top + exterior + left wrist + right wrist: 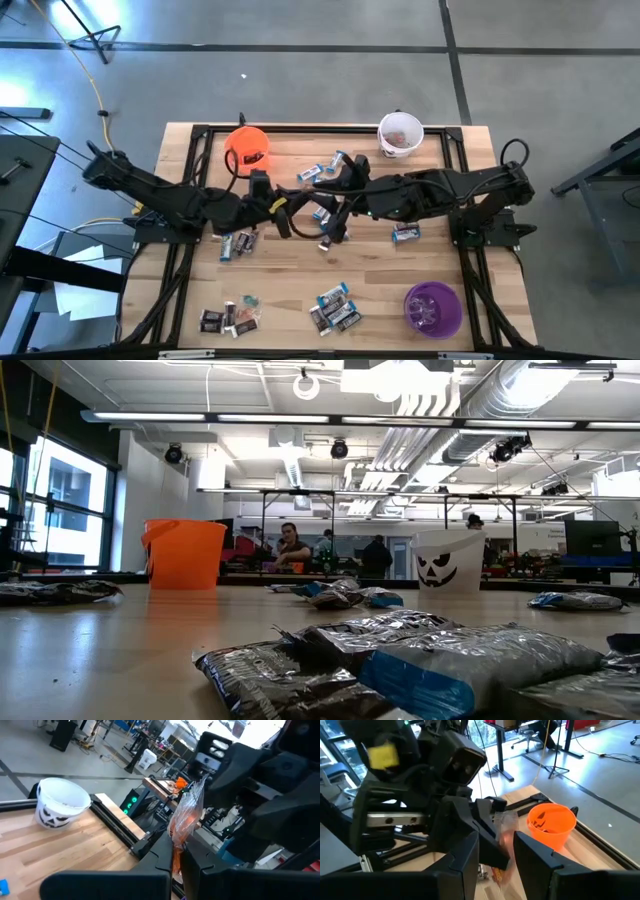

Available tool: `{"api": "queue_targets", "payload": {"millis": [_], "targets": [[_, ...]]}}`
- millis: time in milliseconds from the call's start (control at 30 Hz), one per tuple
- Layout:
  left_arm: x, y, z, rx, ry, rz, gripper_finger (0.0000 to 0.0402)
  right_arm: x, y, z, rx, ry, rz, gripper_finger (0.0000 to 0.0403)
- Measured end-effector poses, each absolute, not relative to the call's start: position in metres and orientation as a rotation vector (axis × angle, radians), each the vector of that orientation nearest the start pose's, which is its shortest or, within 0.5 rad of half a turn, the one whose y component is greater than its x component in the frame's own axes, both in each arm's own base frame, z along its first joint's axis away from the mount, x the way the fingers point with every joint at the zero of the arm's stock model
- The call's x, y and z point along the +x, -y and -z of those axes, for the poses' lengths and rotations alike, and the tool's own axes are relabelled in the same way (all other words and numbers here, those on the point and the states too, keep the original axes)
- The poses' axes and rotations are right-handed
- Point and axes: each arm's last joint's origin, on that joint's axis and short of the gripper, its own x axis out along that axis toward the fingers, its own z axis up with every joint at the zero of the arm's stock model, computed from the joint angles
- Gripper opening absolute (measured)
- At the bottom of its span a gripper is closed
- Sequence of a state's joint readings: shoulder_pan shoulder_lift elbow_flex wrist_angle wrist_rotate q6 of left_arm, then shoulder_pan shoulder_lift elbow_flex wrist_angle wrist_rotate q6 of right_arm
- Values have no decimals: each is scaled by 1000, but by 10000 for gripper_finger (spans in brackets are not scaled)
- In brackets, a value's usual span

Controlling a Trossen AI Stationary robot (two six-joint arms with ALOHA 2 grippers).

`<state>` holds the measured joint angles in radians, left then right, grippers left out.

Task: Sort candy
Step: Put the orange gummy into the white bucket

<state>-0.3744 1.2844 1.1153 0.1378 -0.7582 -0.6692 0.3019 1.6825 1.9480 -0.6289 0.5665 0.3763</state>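
Both arms meet over the table's middle. My left gripper (302, 210) (177, 870) is shut on a clear wrapped candy with a reddish-orange piece (186, 817) (504, 837). My right gripper (335, 220) (497, 860) faces it, open, with a finger on either side of that candy; whether they touch it does not show. Other candy, blue-and-white and dark, lies in small heaps on the wood (325, 172) (238, 242) (335, 308) (228, 318). No gripper shows in the low view. My left gripper pinches the candy's wrapper at one end (176, 855) between its two fingers. The candy is lifted clear of the table and sticks out past the fingertips toward the right gripper, its free twisted end (199, 787) uppermost.
An orange cup (247, 148) (551, 822) stands near the far left, a white cup with a face (400, 135) (59, 802) at the far right, a purple cup (432, 308) near right. Two candies lie together right of centre. People stand in the room behind (292, 548).
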Motion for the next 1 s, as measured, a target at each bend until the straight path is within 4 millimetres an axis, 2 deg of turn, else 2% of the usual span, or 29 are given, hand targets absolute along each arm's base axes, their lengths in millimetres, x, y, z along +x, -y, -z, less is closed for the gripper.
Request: {"api": "queue_targets", "payload": {"millis": [200,333,667,1000], "targets": [[292,93,-387,-556,91,-365,3,344,-91,-456,217,-275,320,117],[296,95,-394,-529,71,-374,3,343,-91,-457,218,-273,318,117],[293,102,-393,-513,32,-384,3,339,-93,-454,193,-315,315,117],[289,109,-394,-515,43,-393,3,330,-89,-462,187,-299,322,117]]}}
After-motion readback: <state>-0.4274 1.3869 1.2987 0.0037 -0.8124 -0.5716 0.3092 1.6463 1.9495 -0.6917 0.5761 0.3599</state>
